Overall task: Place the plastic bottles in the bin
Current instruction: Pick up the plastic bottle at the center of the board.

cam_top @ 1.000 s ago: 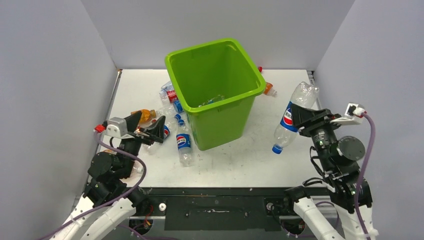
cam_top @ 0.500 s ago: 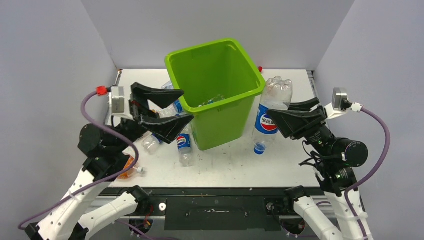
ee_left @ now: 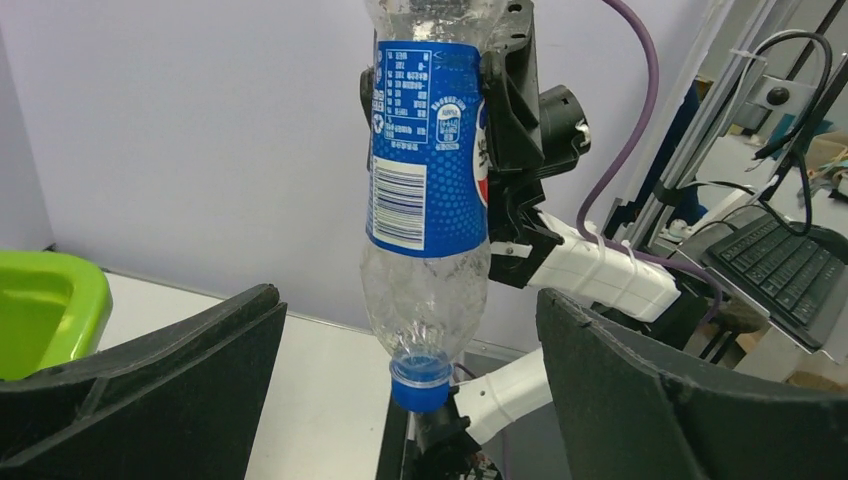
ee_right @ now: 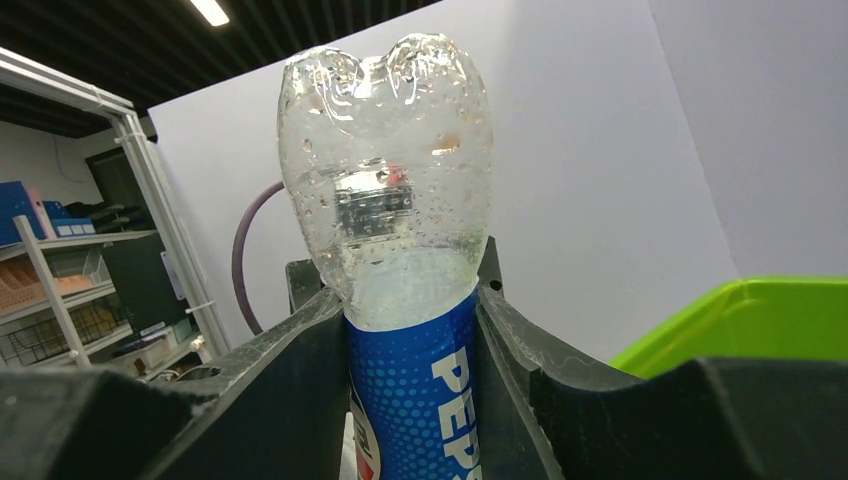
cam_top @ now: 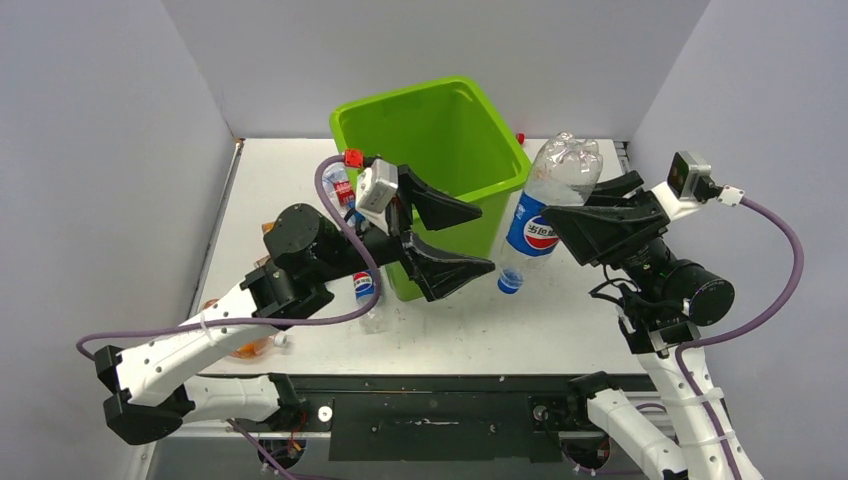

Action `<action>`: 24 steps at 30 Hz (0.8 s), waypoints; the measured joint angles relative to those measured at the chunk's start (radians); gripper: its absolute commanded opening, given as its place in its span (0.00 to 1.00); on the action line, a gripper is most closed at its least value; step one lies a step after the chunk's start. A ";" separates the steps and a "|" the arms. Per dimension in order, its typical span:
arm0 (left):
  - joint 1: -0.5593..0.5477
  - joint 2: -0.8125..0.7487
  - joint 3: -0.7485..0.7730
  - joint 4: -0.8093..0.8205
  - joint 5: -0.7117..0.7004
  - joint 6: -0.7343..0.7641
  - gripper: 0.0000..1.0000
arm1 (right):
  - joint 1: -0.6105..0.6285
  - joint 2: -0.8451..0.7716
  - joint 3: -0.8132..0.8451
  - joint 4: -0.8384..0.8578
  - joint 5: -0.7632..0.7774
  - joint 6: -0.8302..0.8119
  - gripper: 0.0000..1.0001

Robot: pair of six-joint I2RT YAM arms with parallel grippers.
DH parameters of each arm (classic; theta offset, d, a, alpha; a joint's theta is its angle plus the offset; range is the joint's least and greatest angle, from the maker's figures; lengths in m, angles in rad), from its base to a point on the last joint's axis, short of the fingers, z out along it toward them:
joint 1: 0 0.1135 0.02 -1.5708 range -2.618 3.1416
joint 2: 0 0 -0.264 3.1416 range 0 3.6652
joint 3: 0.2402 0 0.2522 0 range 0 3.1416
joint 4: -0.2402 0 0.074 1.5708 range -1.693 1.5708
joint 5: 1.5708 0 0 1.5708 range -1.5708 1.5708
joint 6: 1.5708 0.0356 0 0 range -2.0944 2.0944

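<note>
My right gripper (cam_top: 562, 226) is shut on a clear Pepsi bottle (cam_top: 540, 215), gripping its blue label. The bottle hangs upside down in the air, blue cap (cam_top: 508, 284) lowest, just right of the lime-green bin (cam_top: 468, 110). In the right wrist view the bottle (ee_right: 410, 300) sits squeezed between both fingers (ee_right: 290, 385). My left gripper (cam_top: 487, 240) reaches across the bin's front, open wide, facing that bottle. In the left wrist view the bottle's neck (ee_left: 425, 310) hangs between the spread fingers (ee_left: 160, 390), touching neither. More bottles (cam_top: 367, 290) lie left of the bin, partly hidden by my left arm.
An orange bottle (cam_top: 247, 346) lies near the table's front left edge. A red cap (cam_top: 520, 138) peeks out behind the bin's right corner. The bin's rim (ee_left: 45, 305) shows at the left of the left wrist view. Grey walls enclose the table.
My left arm swung from the left side across the bin's front toward the held bottle, gripper still open. The right gripper carried the bottle up and left toward the bin.
</note>
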 measured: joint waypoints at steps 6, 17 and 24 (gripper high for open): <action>-0.057 0.081 0.066 -0.011 -0.039 0.063 0.96 | 0.000 0.000 0.000 0.079 0.000 0.048 0.05; -0.113 0.112 0.007 -0.005 0.034 0.089 0.96 | 0.000 -0.015 -0.043 0.171 0.006 0.115 0.05; -0.136 0.122 -0.003 0.039 0.040 0.086 0.91 | 0.000 -0.018 -0.101 0.210 0.022 0.146 0.05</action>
